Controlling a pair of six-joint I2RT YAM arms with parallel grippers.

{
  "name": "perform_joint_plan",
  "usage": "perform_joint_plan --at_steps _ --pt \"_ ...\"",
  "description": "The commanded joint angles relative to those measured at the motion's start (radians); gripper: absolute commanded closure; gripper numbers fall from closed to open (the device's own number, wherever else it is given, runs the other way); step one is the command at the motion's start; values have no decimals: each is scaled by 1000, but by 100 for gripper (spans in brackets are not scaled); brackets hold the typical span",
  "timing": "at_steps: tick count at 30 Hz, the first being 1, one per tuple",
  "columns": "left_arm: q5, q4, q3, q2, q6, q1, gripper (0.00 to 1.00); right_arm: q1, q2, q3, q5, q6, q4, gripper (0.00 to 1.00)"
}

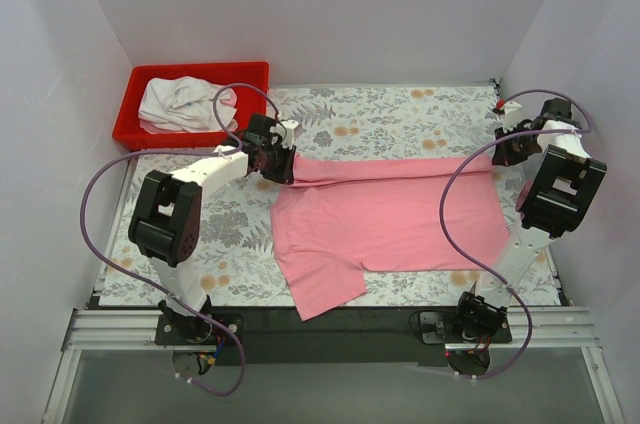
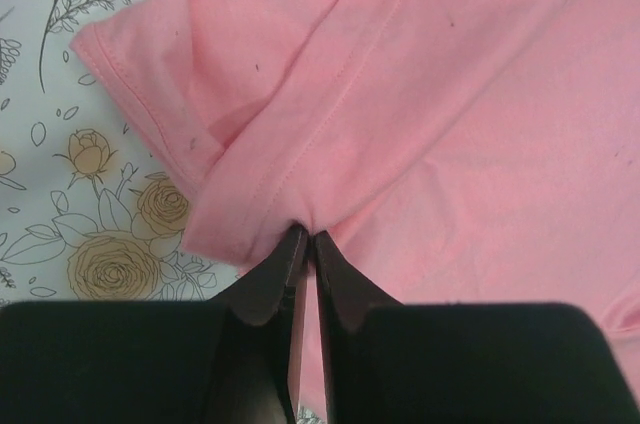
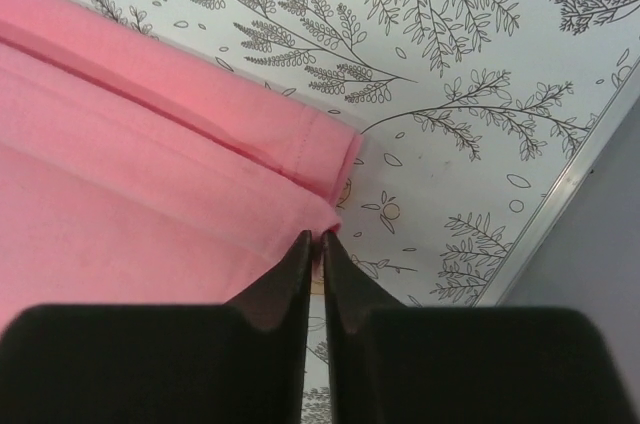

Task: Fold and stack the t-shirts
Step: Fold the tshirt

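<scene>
Top external only, white t-shirt, red bin

The right gripper is pinching the folded corner of the pink t-shirt, its dark jaws pressed together. The cloth is lying in layers, stitched hem showing, on the leaf-printed surface near its metal edge.

Bright, even, diffuse light with faint shadows; left tool dark, perhaps slightly blurred.
</scene>
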Motion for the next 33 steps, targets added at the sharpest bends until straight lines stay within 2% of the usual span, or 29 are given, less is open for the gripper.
perform_joint_plan --at_steps 1,3,4,5,7,11,12,15,16,18,23,33 --pt "66 -83 41 -16 18 12 85 -6 -16 27 22 -51 -39 82" --pt "126 -100 54 -42 32 64 76 -7 -24 42 9 -53 -72 66" --pt "169 -94 63 -56 38 82 70 -10 -33 45 0 -53 -79 54" --pt "181 -86 69 -62 41 116 64 -10 -50 49 -9 -49 -87 50" --pt "189 -72 87 -56 43 142 62 -10 -62 67 -32 -38 -92 46" --pt "200 -71 184 23 1 201 66 -9 -45 139 -61 19 -113 48" --pt "194 -72 198 43 -11 204 72 -7 -36 153 -64 39 -122 53" --pt "154 -69 244 123 -28 210 82 1 1 202 -49 79 -130 60" --pt "146 -69 250 143 -40 208 83 8 16 210 -46 85 -135 66" --pt "154 -63 270 188 -52 208 85 16 25 216 -41 93 -135 68" --pt "180 -58 292 243 -68 208 84 47 50 214 -18 102 -132 71" --pt "252 -28 279 275 -94 208 74 97 124 253 38 116 -130 70"
